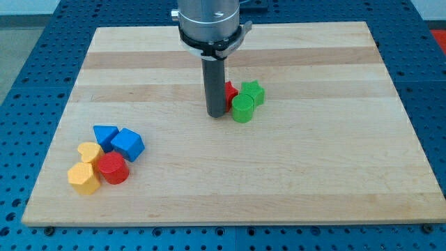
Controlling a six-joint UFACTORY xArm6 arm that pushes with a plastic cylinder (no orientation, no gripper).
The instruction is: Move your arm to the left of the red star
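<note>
Currently my tip (217, 113) rests on the wooden board (313, 174) just above the frame's centre, directly at the left side of the red star (231, 91), which is largely hidden behind the rod so that only a small red part shows. No pincer is fitted: the arm ends in a plain rod, so nothing is gripped. A green cylinder (242, 110) lies just right of my tip, touching or nearly touching it, and a green star (252, 93) sits behind that cylinder, beside the red star. In the lower left of the frame, well apart from my tip, a second cluster holds a blue triangular block (104, 134), a blue cube-like block (128, 144), a yellow heart (88, 151), a red cylinder (112, 169) and a yellow hexagonal block (83, 178), packed closely together.
</note>
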